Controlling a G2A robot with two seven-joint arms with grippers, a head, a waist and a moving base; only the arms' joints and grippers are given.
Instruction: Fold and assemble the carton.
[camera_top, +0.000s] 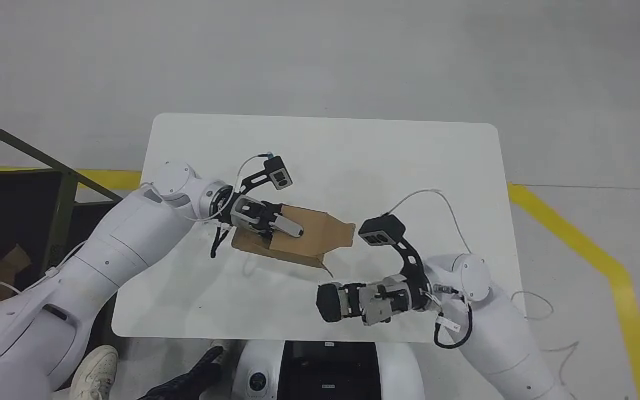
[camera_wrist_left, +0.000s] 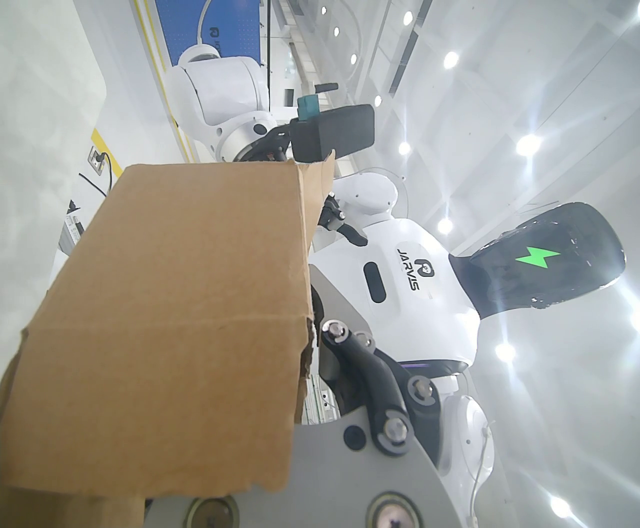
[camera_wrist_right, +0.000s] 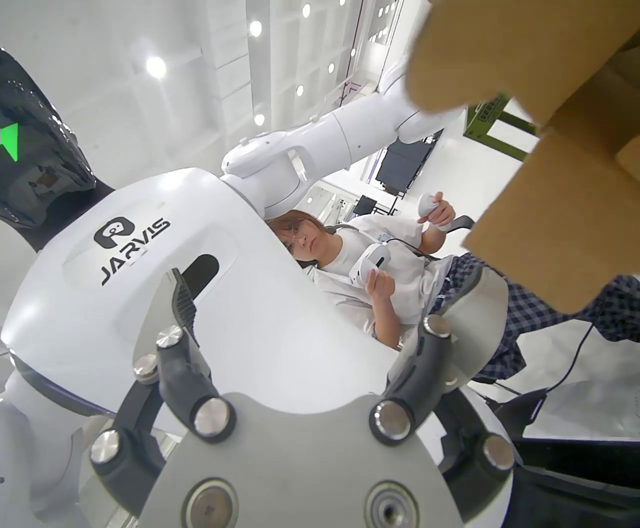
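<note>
Top view downward; wrist views upward, beside carton (camera_top: 318, 240)

Glossy white arms (camera_top: 130, 235), black wrist cameras (camera_top: 278, 176), silver screws (camera_wrist_right: 215, 417)

Your carton (camera_top: 315, 242) is plain brown corrugated board, not yet assembled. It is held up in your left gripper, over the front-middle of the white table (camera_top: 420, 170), skewed to the table's edges. One end flap (camera_top: 342, 232) juts outward; up close you can see a fold crease and a ragged cut edge.
</note>
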